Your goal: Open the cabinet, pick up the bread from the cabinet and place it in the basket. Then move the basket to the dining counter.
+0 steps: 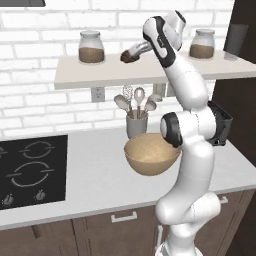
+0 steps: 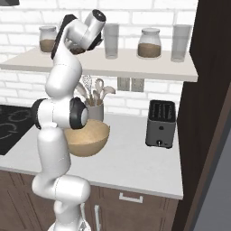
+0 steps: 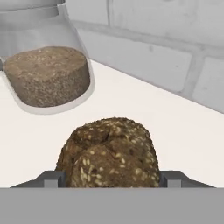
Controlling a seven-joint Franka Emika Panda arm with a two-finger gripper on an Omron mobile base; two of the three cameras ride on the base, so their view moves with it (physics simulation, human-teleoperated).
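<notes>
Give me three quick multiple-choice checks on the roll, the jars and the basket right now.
1. Where is the lumpy dark brown seeded roll?
A. on the pale wall shelf
B. in the basket
C. on the cooktop

2. How many glass jars with brown contents stand on that shelf?
A. one
B. two
C. four

3. What is in the round tan bowl-shaped basket?
A. the roll
B. spoons
C. nothing

Answers:
1 A, the roll sits on the shelf between the claw fingers.
2 B, both base views show two.
3 C, its inside is bare.
</notes>
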